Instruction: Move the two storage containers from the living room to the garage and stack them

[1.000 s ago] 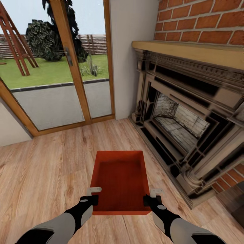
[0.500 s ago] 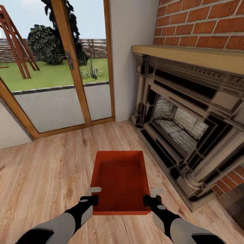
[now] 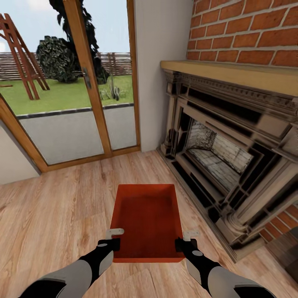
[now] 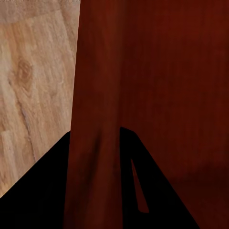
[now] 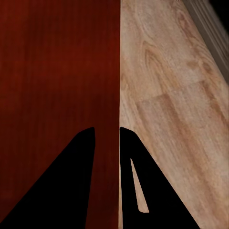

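Observation:
An orange-red storage container hangs in front of me over the light wood plank floor of the living room, open side up and empty. My left gripper is shut on its left wall near the front corner. My right gripper is shut on its right wall. In the left wrist view the container's wall runs between the dark fingers. The right wrist view has the container's wall pinched between the fingers, with the inside of the bin to one side.
A dark ornate fireplace with a wooden mantel and red brick wall stands close on the right. A wood-framed glass door to a garden is ahead on the left. Plank floor spreads to the left.
The view has shifted slightly: the door and fireplace have slid a little. Both grippers and the container keep the same place in the picture.

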Available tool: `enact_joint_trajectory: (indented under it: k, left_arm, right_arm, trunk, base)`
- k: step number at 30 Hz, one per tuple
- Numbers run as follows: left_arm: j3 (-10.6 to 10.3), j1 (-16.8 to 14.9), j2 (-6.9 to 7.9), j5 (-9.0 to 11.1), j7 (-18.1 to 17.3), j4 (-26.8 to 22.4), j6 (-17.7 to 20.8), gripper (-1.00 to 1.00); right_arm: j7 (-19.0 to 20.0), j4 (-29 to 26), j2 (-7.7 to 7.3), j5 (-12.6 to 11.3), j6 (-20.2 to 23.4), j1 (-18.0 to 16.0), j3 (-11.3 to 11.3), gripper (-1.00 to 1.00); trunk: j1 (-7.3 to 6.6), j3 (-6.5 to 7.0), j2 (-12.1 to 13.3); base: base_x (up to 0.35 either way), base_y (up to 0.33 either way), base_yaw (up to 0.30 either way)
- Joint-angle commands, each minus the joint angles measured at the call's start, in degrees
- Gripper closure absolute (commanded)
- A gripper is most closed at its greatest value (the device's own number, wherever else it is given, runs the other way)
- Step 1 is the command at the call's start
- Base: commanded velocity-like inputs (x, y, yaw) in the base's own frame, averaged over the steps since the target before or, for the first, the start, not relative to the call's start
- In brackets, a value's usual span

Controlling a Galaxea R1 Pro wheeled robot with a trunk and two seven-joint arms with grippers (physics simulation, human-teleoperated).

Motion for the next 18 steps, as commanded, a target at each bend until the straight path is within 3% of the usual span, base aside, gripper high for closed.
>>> enact_joint_trajectory:
  k: [1, 18]
  left_arm:
    - [0.07, 0.02, 0.66, 0.7, 1.21, 0.15, -0.05, 1.0]
    - [0.07, 0.02, 0.69, 0.7, 1.22, 0.15, -0.05, 1.0]
  right_arm:
    - [0.56, -0.47, 0.04, 1.04, -4.45, -0.08, -2.65, 1.0]
    - [0.63, -0.46, 0.04, 1.15, -4.54, -0.08, -2.65, 1.0]
  trunk:
    - [0.0, 0.04, -0.04]
    - [0.0, 1.61, -0.04]
  base:
    - [0.0, 0.0, 0.0]
    - [0.0, 0.0, 0.0]
